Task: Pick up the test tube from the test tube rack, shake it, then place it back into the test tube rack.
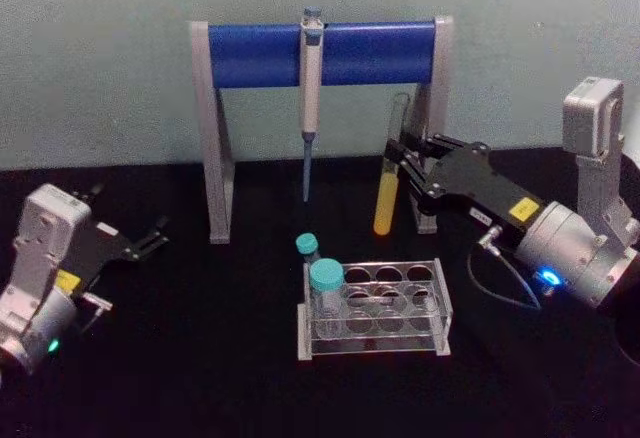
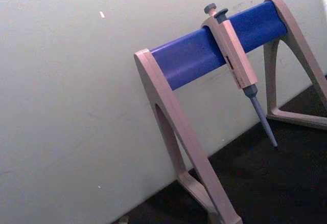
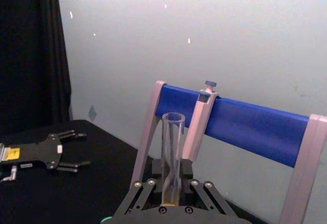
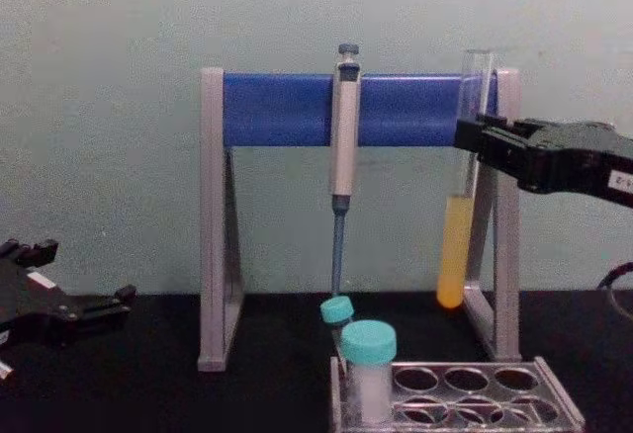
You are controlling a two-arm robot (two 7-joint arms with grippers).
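Chest view: right gripper, clenched on the upper part of the test tube, holds it upright in the air, above and behind the test tube rack, before the pipette stand's right leg. Left gripper, fingers spread and empty, rests low at left, well apart.

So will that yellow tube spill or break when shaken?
It might spill if tipped: the test tube has no cap, though the liquid sits low. Looks like clear glass, so probably fragile and slippery in the right gripper.
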